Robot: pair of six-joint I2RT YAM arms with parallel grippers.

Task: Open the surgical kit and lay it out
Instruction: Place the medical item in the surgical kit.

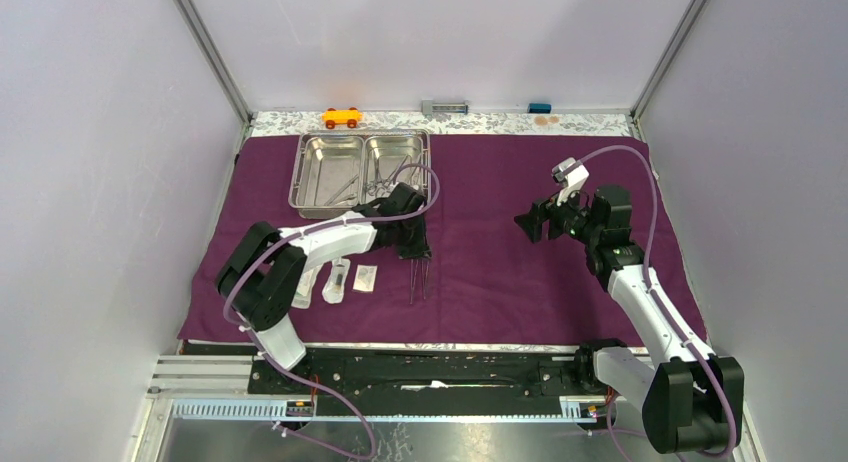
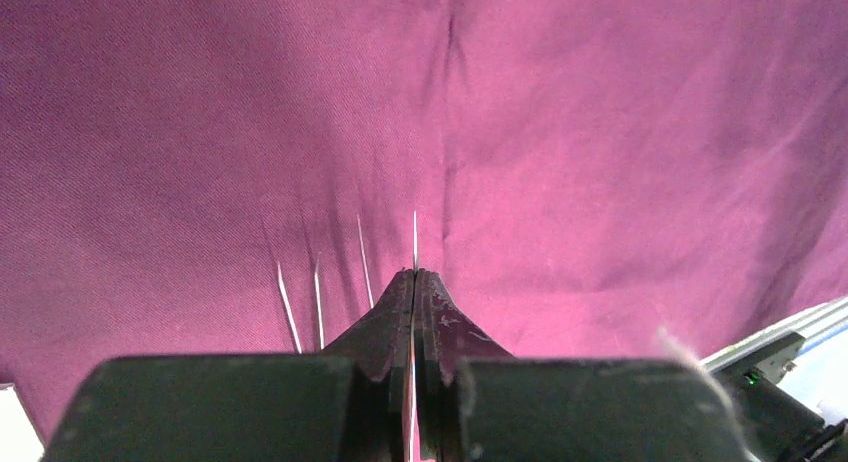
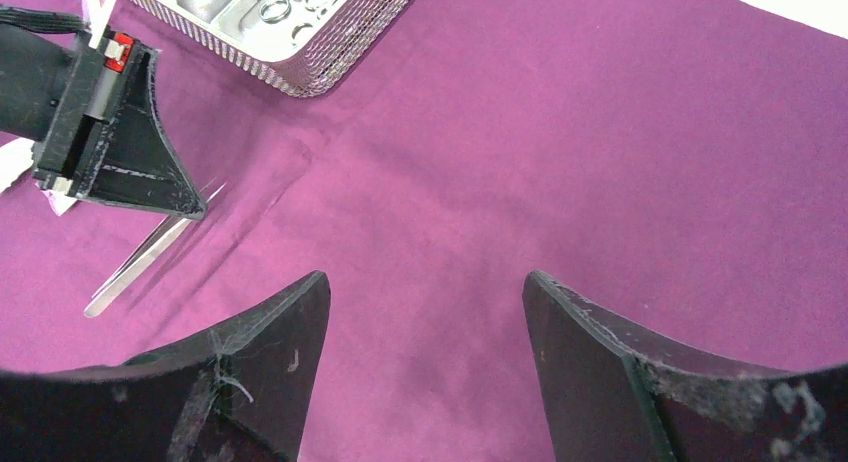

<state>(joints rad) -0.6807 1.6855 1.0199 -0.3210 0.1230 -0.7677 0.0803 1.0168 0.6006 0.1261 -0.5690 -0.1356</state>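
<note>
1. Dark purple cloth wrap (image 1: 520, 282) lies flat and covers most of the tabletop (image 1: 470, 123).
2. Left fingers (image 2: 415, 278) are clenched and point down at the cloth, left of centre. They grip a thin steel tweezers (image 2: 415, 240), whose tip pokes out just past the fingertips.
3. A second tweezers (image 2: 319, 302) lies on the cloth just beside the held one, toward the left edge.
4. Right fingers (image 1: 533, 225) are spread wide and hold nothing. They hang over bare cloth right of centre, well apart from the left fingers.
5. Steel tray (image 1: 296, 177) sits on the cloth near the far-left corner. Ring-handled forceps (image 1: 385, 182) are in its right compartment.
6. Three small sealed packets (image 1: 338, 280) lie side by side on the cloth toward the near-left corner.
7. Orange toy car (image 1: 341, 117) is at the far edge, off the cloth.
</note>
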